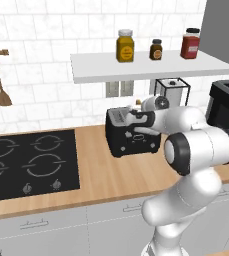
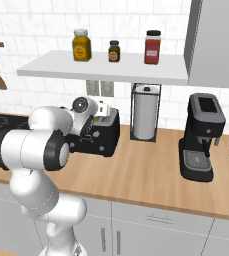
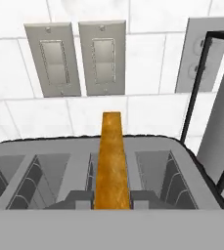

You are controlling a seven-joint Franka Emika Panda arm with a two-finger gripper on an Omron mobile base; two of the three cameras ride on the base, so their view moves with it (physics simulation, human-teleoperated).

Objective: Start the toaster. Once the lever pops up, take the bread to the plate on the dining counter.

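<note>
Two finger tips are showing at the bottom of the hand view, one on each side of the bread, and both are lying right against its faces, so I am reading the end effector as closed on the bread. The slice is standing upright on edge in a middle slot of the toaster, its golden crust rising proud of the silver slot guards. The toaster itself is sitting on the wooden tabletop, close to the tiled wall, between the hob and the coffee machine.

From the base views the arm is reaching over the toaster's top, with the hand hanging just above the slots.

I am judging that the toasting part is done, since the slice is riding high in its slot, and that the pick-up of the bread is the step in hand. Lifting is what I am expecting to command next: a straight pull along the slot, keeping the slice in line with the wire guards so that it is not snagging or twisting between the pads. The grip is sitting low on a thin slice, so I am planning a slow rise and watching for slip. Once it is free of the toaster, the job is calling for carrying it to the plate on the dining counter
</note>
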